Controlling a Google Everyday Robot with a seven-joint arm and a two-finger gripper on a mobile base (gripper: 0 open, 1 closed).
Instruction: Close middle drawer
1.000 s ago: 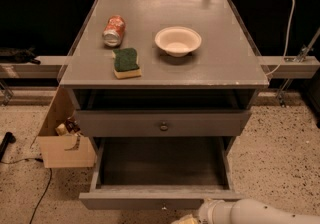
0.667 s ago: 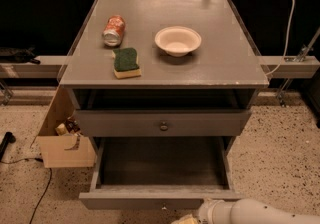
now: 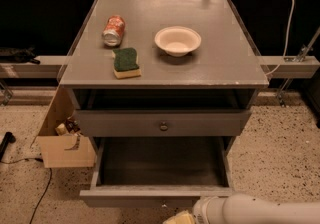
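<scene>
The middle drawer [image 3: 157,195] is pulled far out of the grey cabinet, and its shallow inside looks empty. Its flat grey front faces me near the bottom of the view. Its knob is hard to make out. Above it, the uppermost grey drawer [image 3: 163,124] with a small round dark knob stands a little way out. The lowest drawer is hidden under the open one. My white arm [image 3: 255,210] comes in from the bottom right. My gripper [image 3: 177,217] is at the bottom edge, just in front of and below the middle drawer's front.
On the cabinet top [image 3: 225,63] lie a crushed red can [image 3: 113,30], a green and yellow sponge [image 3: 126,62] and a white bowl [image 3: 177,40]. An open cardboard box [image 3: 62,140] stands on the speckled floor at the left. A black cable [image 3: 42,193] runs nearby.
</scene>
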